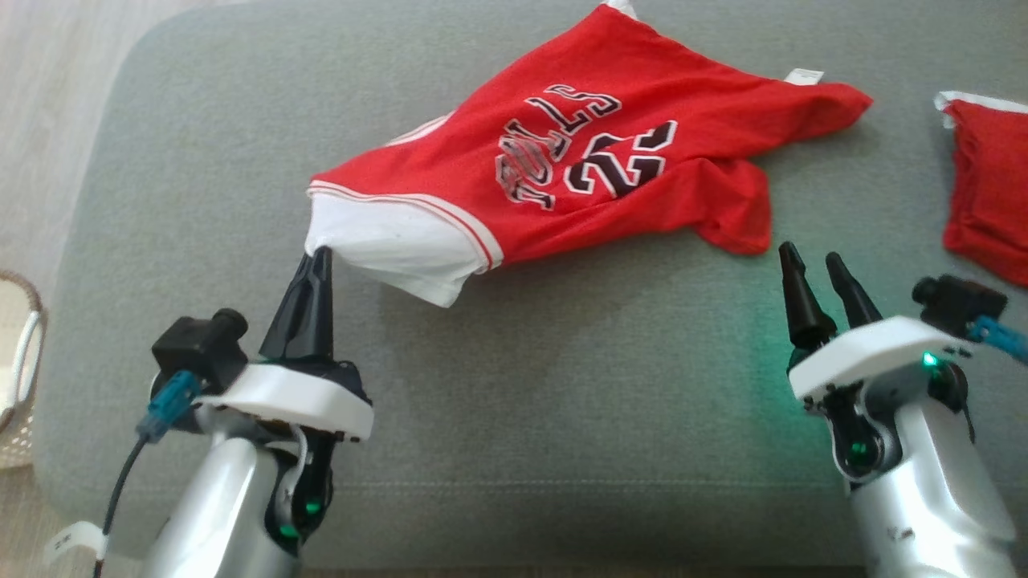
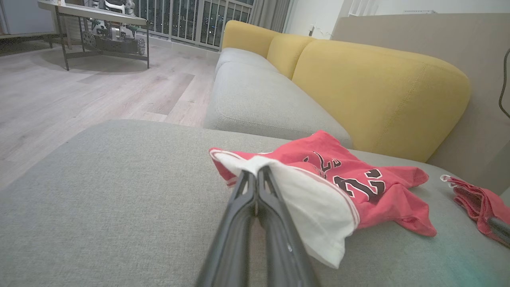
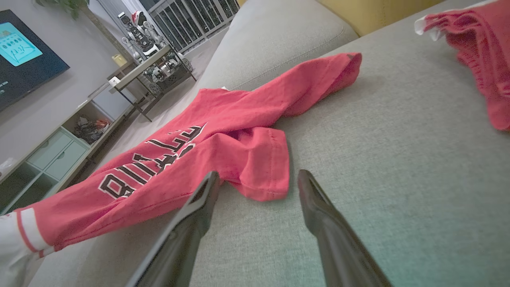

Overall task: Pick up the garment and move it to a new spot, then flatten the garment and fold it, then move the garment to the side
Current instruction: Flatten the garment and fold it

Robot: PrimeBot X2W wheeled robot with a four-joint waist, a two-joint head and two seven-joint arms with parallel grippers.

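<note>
A red basketball jersey with black-and-white lettering and a white panel along one edge [image 1: 594, 144] lies crumpled across the far middle of a broad grey fabric sofa cushion [image 1: 562, 385], at what looks like the start of a pick-up-and-move job. The left end effector [image 1: 321, 255], above the cushion's near-left part, has its two dark fingers pressed together on the tip of the white panel [image 1: 385, 241]. It holds that corner raised in a small peak while the rest of the cloth rests on the cushion. An edge pinch of this kind seems chosen so the whole garment can be lifted without bunching. The right end effector [image 1: 813, 255], over the cushion's near-right part, is empty, its fingers apart. It points at the jersey's nearest red corner [image 3: 259, 167] and sits just beside it, apparently placed to take a second corner so the cloth would hang spread. A second red cloth [image 1: 992, 185] sits bundled at the cushion's far-right edge, well apart from the jersey.
</note>
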